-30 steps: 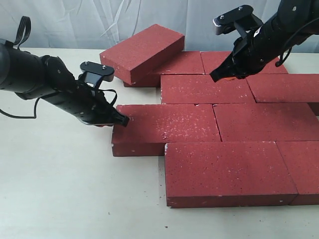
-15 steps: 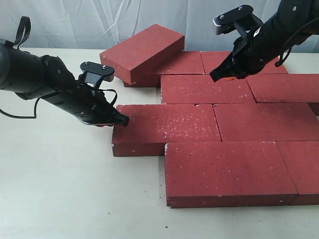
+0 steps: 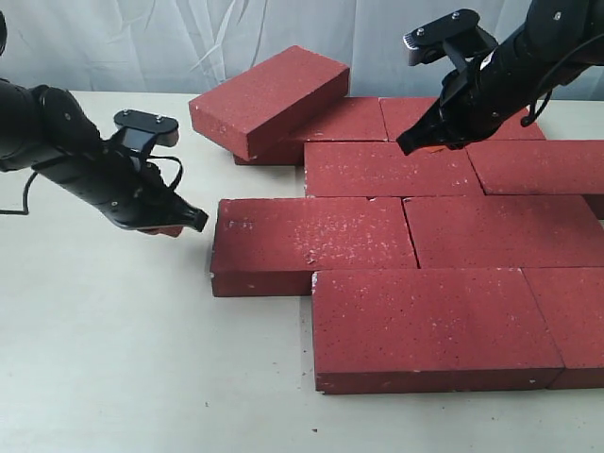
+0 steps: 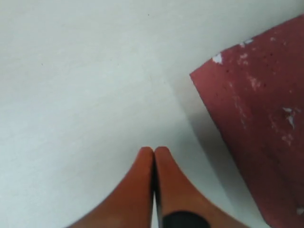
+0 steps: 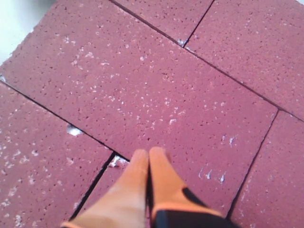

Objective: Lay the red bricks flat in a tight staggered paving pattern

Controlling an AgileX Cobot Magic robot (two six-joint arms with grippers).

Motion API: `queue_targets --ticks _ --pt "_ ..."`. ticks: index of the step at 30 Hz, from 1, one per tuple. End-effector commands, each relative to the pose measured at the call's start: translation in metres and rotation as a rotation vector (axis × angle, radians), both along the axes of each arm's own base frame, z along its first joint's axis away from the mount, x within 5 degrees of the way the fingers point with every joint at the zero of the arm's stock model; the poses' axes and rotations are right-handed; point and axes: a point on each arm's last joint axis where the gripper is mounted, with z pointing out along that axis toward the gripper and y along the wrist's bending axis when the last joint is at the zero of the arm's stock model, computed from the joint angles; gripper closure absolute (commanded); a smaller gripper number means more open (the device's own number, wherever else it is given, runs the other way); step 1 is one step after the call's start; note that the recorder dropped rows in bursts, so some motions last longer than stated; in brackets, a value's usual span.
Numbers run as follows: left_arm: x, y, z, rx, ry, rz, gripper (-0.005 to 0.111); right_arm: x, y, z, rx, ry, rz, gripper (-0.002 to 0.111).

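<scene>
Several dark red bricks lie flat in staggered rows on the table, among them a middle-row brick (image 3: 311, 241) and a front brick (image 3: 429, 326). One brick (image 3: 269, 99) rests tilted on top of a flat one at the back left. My left gripper (image 3: 198, 223) is shut and empty, just off the left end of the middle-row brick, whose corner (image 4: 256, 109) shows beside its orange fingertips (image 4: 153, 151). My right gripper (image 3: 406, 148) is shut and empty, hovering over the back rows; its tip (image 5: 149, 153) hangs above a brick (image 5: 156, 90) near a seam.
Bare pale table (image 3: 113, 349) spreads to the left and front of the bricks. A light curtain (image 3: 142, 38) hangs behind. The bricks run off the right edge of the exterior view.
My left gripper has drawn back to the left, away from the end of the middle-row brick. The right arm and the bricks have stayed still.
</scene>
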Motion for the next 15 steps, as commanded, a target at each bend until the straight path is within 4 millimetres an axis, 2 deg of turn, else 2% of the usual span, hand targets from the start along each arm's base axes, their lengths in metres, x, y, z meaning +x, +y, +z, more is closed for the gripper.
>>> queue_targets --ticks 1,6,10,15 --pt "-0.001 0.002 0.006 0.008 0.000 -0.014 0.107 0.001 -0.001 -0.001 0.010 -0.004 -0.010 0.109" --pt "0.012 0.005 0.020 0.023 -0.183 0.026 0.107 0.006 0.001 -0.004 0.057 -0.028 -0.042 0.109" --pt "0.022 0.008 0.035 0.029 -0.339 0.064 0.107 0.021 0.004 -0.001 0.151 -0.160 -0.130 0.109" --pt "0.036 0.012 0.043 0.049 -0.533 0.119 0.107 0.042 0.010 0.003 0.144 -0.405 -0.145 0.109"
